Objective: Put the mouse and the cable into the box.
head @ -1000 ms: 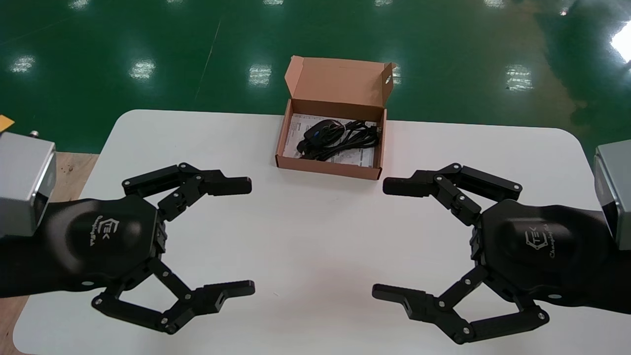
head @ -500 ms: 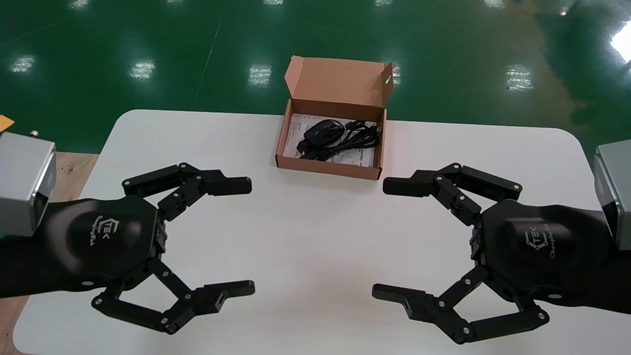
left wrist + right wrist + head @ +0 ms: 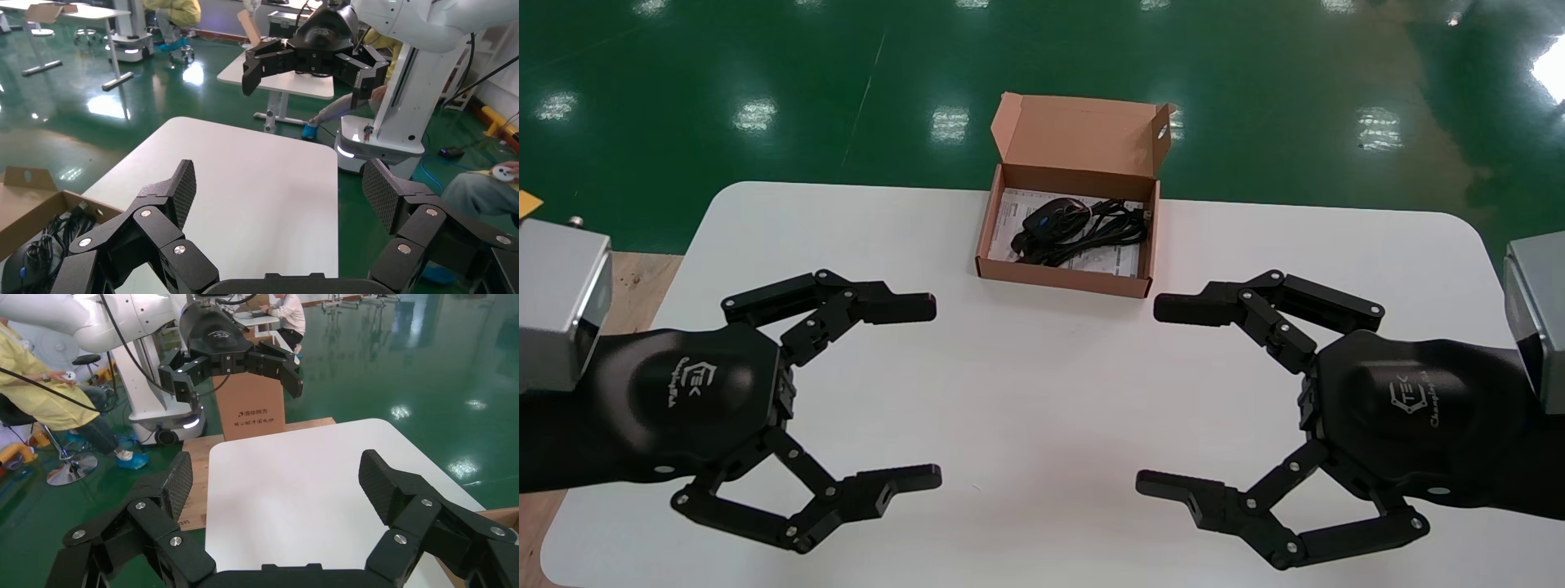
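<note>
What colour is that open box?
The box is cardboard brown; head view shows it best.

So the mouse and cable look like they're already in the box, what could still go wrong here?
1. The cable is a loose bundle with its plug up near the right wall of the box; closing the lid might pinch it.
2. The box sits close to the far edge of the table, so a nudge from the open left gripper or right gripper could push it off.

White table (image 3: 1042, 392); green floor (image 3: 723, 73)
</note>
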`<state>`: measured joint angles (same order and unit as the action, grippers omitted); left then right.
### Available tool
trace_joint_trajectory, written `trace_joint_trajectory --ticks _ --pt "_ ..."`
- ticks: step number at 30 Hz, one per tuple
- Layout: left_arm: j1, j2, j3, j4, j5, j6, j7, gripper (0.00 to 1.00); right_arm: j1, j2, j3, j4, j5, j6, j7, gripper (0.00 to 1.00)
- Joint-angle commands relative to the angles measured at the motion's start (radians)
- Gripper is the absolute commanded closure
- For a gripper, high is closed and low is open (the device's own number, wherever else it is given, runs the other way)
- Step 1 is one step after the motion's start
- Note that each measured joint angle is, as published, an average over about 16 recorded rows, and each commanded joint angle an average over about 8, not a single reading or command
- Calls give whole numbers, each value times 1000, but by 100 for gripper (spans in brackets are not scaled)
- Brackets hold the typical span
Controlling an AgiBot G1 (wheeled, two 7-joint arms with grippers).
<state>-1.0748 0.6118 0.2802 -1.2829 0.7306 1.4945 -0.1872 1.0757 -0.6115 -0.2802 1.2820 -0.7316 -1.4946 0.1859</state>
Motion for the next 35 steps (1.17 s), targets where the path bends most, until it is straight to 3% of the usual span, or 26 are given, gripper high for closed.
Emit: trace_joint_trajectory --ticks 1,35 --pt "0 0 0 0 0 0 0 0 0 0 0 0 0 0 0 0" --pt "0 0 0 0 0 0 0 0 0 0 0 0 0 0 0 0"
